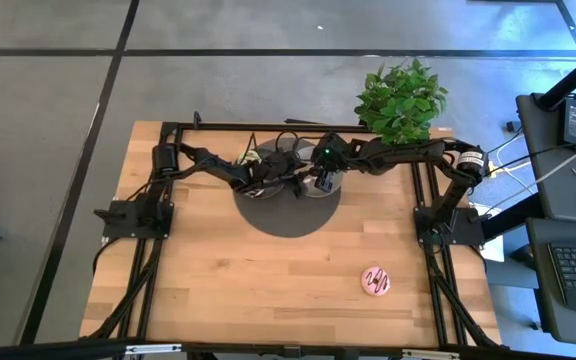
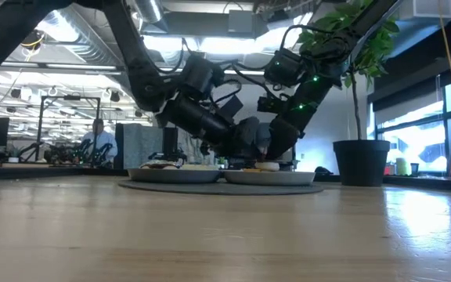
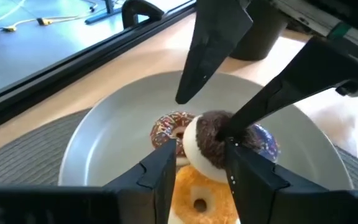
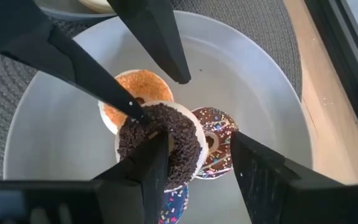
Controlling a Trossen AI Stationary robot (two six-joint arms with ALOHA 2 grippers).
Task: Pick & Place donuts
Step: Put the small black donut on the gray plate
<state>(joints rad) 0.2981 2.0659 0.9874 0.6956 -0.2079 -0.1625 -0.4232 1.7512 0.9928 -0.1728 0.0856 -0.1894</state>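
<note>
Both grippers meet over the right grey plate (image 4: 260, 68), which sits on a dark round mat (image 1: 286, 212). A white donut topped with dark crumbs (image 4: 160, 146) (image 3: 207, 146) lies tilted on an orange donut (image 4: 135, 87), beside a chocolate donut with coloured sprinkles (image 4: 219, 146) and a purple one (image 3: 265, 140). My right gripper (image 4: 197, 155) is open over the pile. My left gripper (image 3: 197, 171) is open too, its fingers on either side of the crumb-topped donut. A pink donut with dark squiggles (image 1: 375, 281) lies flat on the table, near the right. My right gripper comes from above, pointing down, with one fingertip (image 4: 159, 138) at the hole of the crumb-topped donut and the other finger standing clear outside its rim. The donut leans on the orange donut. My left gripper has one fingertip (image 4: 137, 111) at that donut's rim beside the orange donut; whether it touches, I cannot tell.
A second grey plate (image 2: 174, 175) with donuts on it sits on the mat to the left of the first. A potted plant (image 1: 400, 98) stands at the far right corner. Bare wood (image 1: 268, 285) spreads over the near half of the table.
</note>
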